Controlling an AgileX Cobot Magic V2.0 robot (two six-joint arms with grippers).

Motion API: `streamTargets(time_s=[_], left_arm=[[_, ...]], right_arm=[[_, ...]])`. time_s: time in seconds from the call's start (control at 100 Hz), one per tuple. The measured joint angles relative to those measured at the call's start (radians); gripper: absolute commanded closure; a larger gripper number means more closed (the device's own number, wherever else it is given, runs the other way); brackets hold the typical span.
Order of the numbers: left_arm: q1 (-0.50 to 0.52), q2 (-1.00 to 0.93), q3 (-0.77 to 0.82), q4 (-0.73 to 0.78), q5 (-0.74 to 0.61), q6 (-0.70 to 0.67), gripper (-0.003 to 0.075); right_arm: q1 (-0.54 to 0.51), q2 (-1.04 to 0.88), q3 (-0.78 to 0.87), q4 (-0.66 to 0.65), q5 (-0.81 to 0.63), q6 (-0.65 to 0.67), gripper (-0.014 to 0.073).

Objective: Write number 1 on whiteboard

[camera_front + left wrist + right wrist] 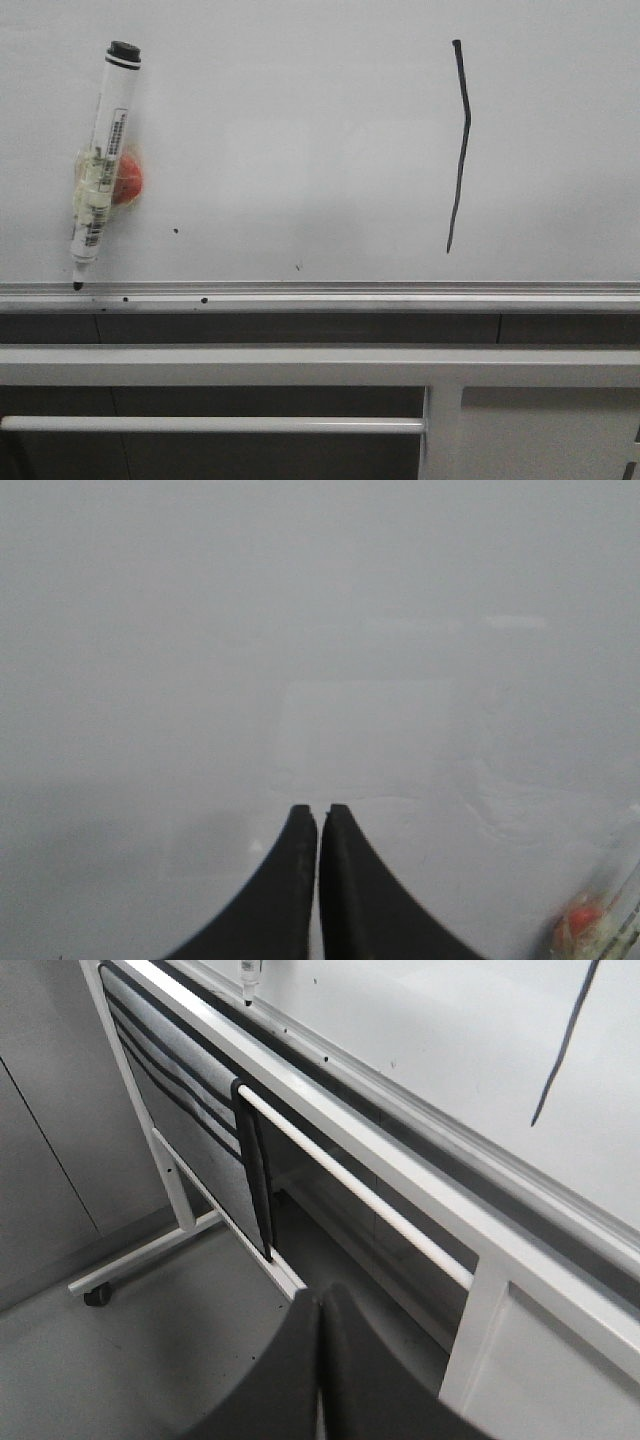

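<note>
Pale whiteboard [300,130] fills the background, bearing one number 1 [460,145] right of one marker pen [103,160]. Left end effector [319,810] faces bare board, pinched closed; right end effector [320,1300], closed too, hangs below the stroke.

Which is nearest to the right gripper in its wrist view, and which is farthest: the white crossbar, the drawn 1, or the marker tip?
From the right gripper, by the right wrist view:
1. White crossbar on the stand's frame, just ahead of the fingers and below the board.
2. The number 1, up on the whiteboard.
3. Marker tip, at the rail's far end.
</note>
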State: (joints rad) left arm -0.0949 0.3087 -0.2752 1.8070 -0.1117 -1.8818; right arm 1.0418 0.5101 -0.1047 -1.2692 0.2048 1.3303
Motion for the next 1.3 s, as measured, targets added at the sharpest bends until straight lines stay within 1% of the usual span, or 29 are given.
streamTargets(time_s=[0.05, 0.06, 0.11, 0.12, 0.13, 0.16, 0.17, 0.18, 0.19, 0.22, 0.23, 0.24, 0.25, 0.26, 0.27, 0.28, 0.29, 0.31, 0.33, 0.34, 0.38, 0.45, 0.55, 0.66, 0.84, 0.95, 1.09, 1.16, 1.3], left_arm=[[0.000, 0.000, 0.003, -0.115, 0.011, 0.127, 0.0741], [0.000, 0.000, 0.003, -0.138, 0.014, 0.178, 0.0741], [0.000, 0.000, 0.004, -0.345, 0.035, 0.403, 0.0741], [0.000, 0.000, 0.004, -0.418, 0.045, 0.442, 0.0741], [0.000, 0.000, 0.004, -0.457, 0.050, 0.523, 0.0741], [0.000, 0.000, 0.004, -0.677, 0.075, 0.697, 0.0741], [0.000, 0.000, 0.002, -0.724, 0.091, 0.790, 0.0741], [0.000, 0.000, 0.002, -0.770, 0.100, 0.836, 0.0741], [0.000, 0.000, 0.000, -0.864, 0.120, 0.885, 0.0741], [0.000, 0.000, -0.002, -1.049, 0.163, 1.129, 0.0741], [0.002, 0.000, -0.002, -1.136, 0.174, 1.177, 0.0741], [0.001, 0.000, -0.005, -1.178, 0.196, 1.271, 0.0741], [0.001, 0.000, -0.005, -1.218, 0.207, 1.316, 0.0741], [0.001, 0.000, -0.005, -1.296, 0.227, 1.361, 0.0741], [0.001, 0.000, -0.005, -1.332, 0.237, 1.445, 0.0741], [0.001, 0.000, -0.005, -1.402, 0.257, 1.486, 0.0741], [0.001, 0.000, -0.005, -1.434, 0.267, 1.562, 0.0741], [0.001, 0.000, -0.005, -1.523, 0.294, 1.663, 0.0741], [0.001, 0.000, -0.002, -1.597, 0.318, 1.721, 0.0741], [0.001, 0.000, 0.001, -1.618, 0.326, 1.771, 0.0741], [0.001, 0.000, 0.005, -1.714, 0.362, 1.882, 0.0741], [0.001, 0.000, 0.015, -1.794, 0.392, 1.969, 0.0741], [0.001, 0.000, 0.026, -1.830, 0.402, 2.015, 0.0741], [0.014, -0.021, 0.071, -1.849, 0.374, 2.024, 0.0741], [0.068, -0.204, 0.202, -1.924, 0.241, 2.029, 0.0741], [0.070, -0.299, 0.262, -1.943, 0.229, 2.029, 0.0741], [0.070, -0.313, 0.280, -1.947, 0.249, 2.029, 0.0741], [0.070, -0.313, 0.280, -1.926, 0.261, 1.986, 0.0741], [0.070, -0.313, 0.280, -1.827, 0.299, 1.862, 0.0741]], right_arm=[[0.000, 0.000, 0.000, 0.000, 0.000, 0.000, 0.0658], [0.000, 0.000, 0.000, 0.000, 0.000, 0.000, 0.0658], [0.000, 0.000, 0.000, 0.000, 0.000, 0.000, 0.0658], [0.000, 0.000, 0.000, 0.000, 0.000, 0.000, 0.0658], [0.000, 0.000, 0.000, 0.000, 0.000, 0.000, 0.0658], [0.000, 0.000, 0.000, 0.000, 0.000, 0.000, 0.0658], [0.000, 0.000, 0.000, 0.000, 0.000, 0.000, 0.0658], [0.000, 0.000, 0.000, 0.000, 0.000, 0.000, 0.0658], [0.000, 0.000, 0.000, 0.000, 0.000, 0.000, 0.0658], [0.000, 0.000, 0.000, 0.000, 0.000, 0.000, 0.0658], [0.000, 0.000, 0.000, 0.000, 0.000, 0.000, 0.0658], [0.000, 0.000, 0.000, 0.000, 0.000, 0.000, 0.0658], [0.000, 0.000, 0.000, 0.000, 0.000, 0.000, 0.0658], [0.000, 0.000, 0.000, 0.000, 0.000, 0.000, 0.0658], [0.000, 0.000, 0.000, 0.000, 0.000, 0.000, 0.0658], [0.000, 0.000, 0.000, 0.000, 0.000, 0.000, 0.0658], [0.000, 0.000, 0.000, 0.000, 0.000, 0.000, 0.0658], [0.000, 0.000, 0.000, 0.000, 0.000, 0.000, 0.0658], [0.000, 0.000, 0.000, 0.000, 0.000, 0.000, 0.0658], [0.000, 0.000, 0.000, 0.000, 0.000, 0.000, 0.0658], [0.000, 0.000, 0.000, 0.000, 0.000, 0.000, 0.0658], [0.000, 0.000, 0.000, 0.000, 0.000, 0.000, 0.0658], [0.000, 0.000, 0.000, 0.000, 0.000, 0.001, 0.0658], [0.000, 0.000, 0.000, 0.000, 0.000, 0.001, 0.0658], [0.000, 0.000, 0.000, 0.000, 0.008, 0.001, 0.0658], [0.000, 0.000, 0.000, 0.000, 0.014, 0.001, 0.0658], [0.000, 0.000, 0.000, 0.000, 0.026, 0.001, 0.0658], [0.000, 0.000, 0.000, 0.000, 0.028, 0.001, 0.0658], [0.000, 0.000, 0.000, 0.000, 0.032, 0.001, 0.0658]])
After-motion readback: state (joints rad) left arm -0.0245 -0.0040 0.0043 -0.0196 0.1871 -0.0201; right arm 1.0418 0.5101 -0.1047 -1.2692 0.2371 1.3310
